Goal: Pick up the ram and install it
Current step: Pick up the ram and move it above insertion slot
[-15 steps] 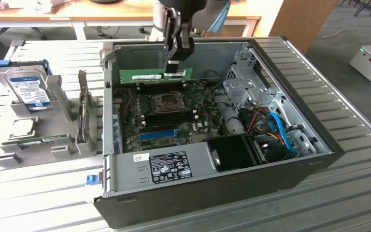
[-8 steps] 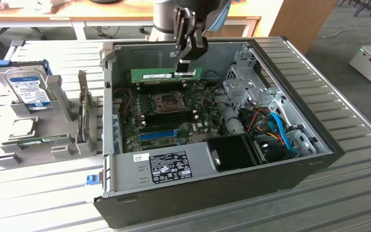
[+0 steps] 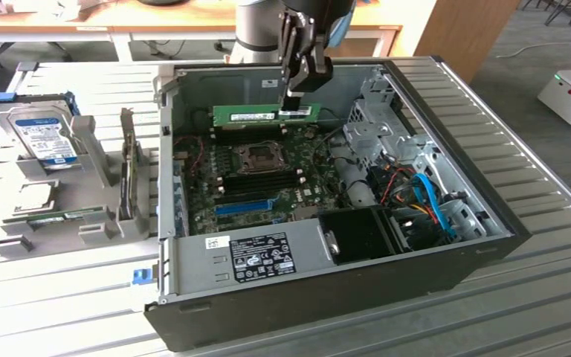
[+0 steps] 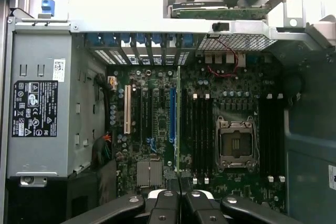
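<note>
The ram, a long green stick with a pale label, hangs level inside the open computer case, above the far part of the motherboard. My gripper is shut on its top edge, toward the end at the exterior view's right. In the wrist view the ram appears edge-on as a thin green line running out from my fingertips. It lies over the board between the blue slot strip and the black memory slots beside the CPU socket.
A grey holder at the exterior view's left carries a silver hard drive with a blue label and another green stick. Inside the case are the power supply, a black fan shroud and blue cables.
</note>
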